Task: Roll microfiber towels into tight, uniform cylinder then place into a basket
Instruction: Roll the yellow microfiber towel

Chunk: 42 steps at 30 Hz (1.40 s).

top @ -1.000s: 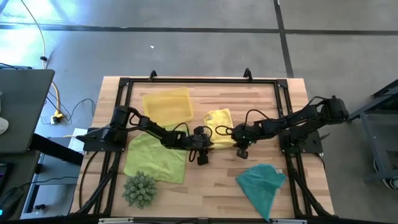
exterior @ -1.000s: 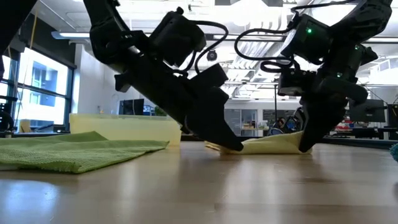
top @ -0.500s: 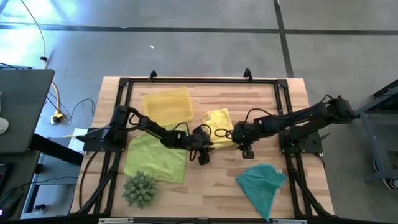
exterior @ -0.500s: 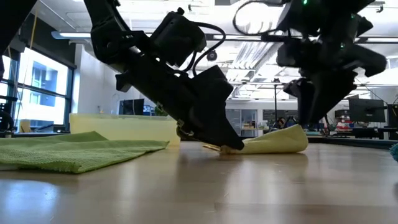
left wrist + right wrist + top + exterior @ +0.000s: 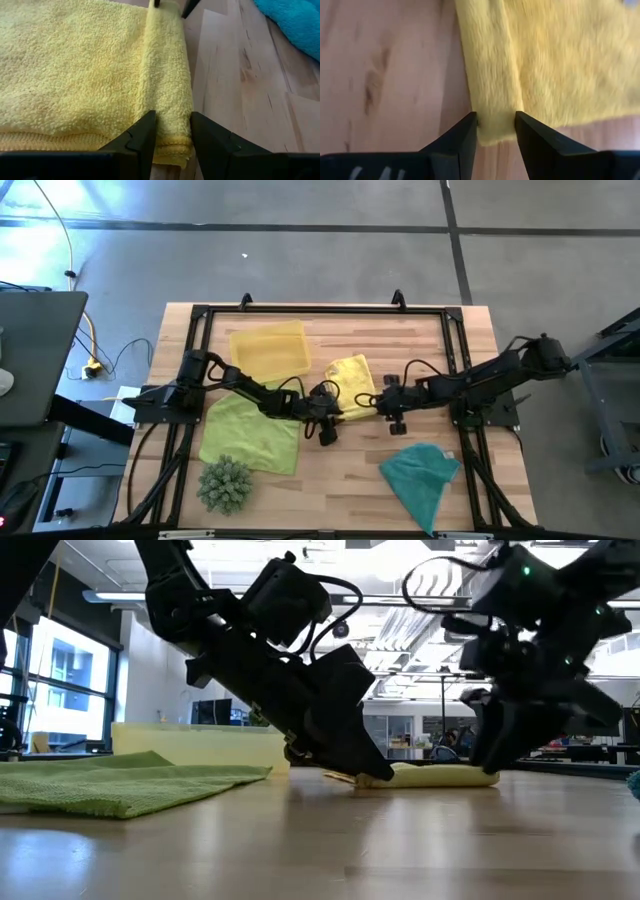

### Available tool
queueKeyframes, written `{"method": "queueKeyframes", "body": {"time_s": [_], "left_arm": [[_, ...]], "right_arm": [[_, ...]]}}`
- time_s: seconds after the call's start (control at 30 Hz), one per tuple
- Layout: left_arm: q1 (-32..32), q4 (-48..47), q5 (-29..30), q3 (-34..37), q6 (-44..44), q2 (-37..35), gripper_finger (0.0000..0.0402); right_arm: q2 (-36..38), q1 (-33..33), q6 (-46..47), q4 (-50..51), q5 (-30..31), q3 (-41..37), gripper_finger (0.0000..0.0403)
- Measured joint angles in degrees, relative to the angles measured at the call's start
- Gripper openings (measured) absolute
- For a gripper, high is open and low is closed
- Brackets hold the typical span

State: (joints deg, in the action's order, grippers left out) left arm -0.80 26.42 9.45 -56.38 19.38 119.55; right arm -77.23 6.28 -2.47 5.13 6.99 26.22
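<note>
Item 1. Spiky green plant-like ball (image 5: 224, 484), at 7 o'clock on the pale wooden tabletop (image 5: 340, 470). Not part of the task.

Item 2. Teal microfiber towel (image 5: 424, 470), crumpled, at 5 o'clock, well apart from the work.

Item 3. Lime green microfiber towel (image 5: 250, 432), lying flat at 8 o'clock, beneath the left arm.

Item 4. Left tool (image 5: 171, 137), just left of the tabletop's centre. Its fingers stand on either side of the rolled near edge of the bright yellow microfiber towel (image 5: 352, 380), close against the fold at one end; jaws part-closed around it. Whether they pinch it hard cannot be told.

Item 5. Right tool (image 5: 495, 131), just right of centre, at the other end of the same rolled edge. Its fingers straddle the fold with a little slack, jaws apart.

Item 6. The yellow towel itself, at centre, mostly flat, with only one narrow turn rolled along its near side.

Item 7. Shallow translucent yellow plastic basket (image 5: 268, 350), at 11 o'clock, with no towel in it.

Handling note: the roll looks barely begun. Judged best practice is for both tools to grip the two ends level, turn together away toward 12 o'clock and keep the fold taut, since an uneven pull would likely cone the cylinder.
</note>
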Motion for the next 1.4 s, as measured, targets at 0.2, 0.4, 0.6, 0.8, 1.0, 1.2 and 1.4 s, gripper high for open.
{"method": "queueKeyframes", "body": {"time_s": [0.2,0.4,0.6,0.8,1.0,1.2,1.4], "left_arm": [[0.00,0.06,0.00,0.02,0.20,0.02,0.0113],[0.00,0.08,0.02,0.02,1.51,0.04,0.0113],[0.00,0.08,0.04,0.04,1.51,0.04,0.0113],[0.00,0.06,0.05,0.04,1.51,0.04,0.0113],[0.00,0.06,0.07,0.04,1.51,0.07,0.0113],[0.00,0.06,0.14,0.04,1.49,0.09,0.0113],[0.00,0.06,0.16,0.04,1.49,0.09,0.0113]], "right_arm": [[0.04,0.01,0.99,0.84,-0.95,-1.03,0.0126],[0.07,0.12,2.29,11.36,-1.00,4.15,0.0126],[0.07,0.14,2.56,13.47,-1.22,7.38,0.0126],[0.07,0.14,4.18,15.07,0.12,8.66,0.0126],[0.07,0.12,8.06,27.27,9.79,10.70,0.0126],[0.07,1.23,8.51,20.41,6.56,10.92,0.0126],[0.07,4.02,8.06,14.62,5.19,10.94,0.0126]]}}
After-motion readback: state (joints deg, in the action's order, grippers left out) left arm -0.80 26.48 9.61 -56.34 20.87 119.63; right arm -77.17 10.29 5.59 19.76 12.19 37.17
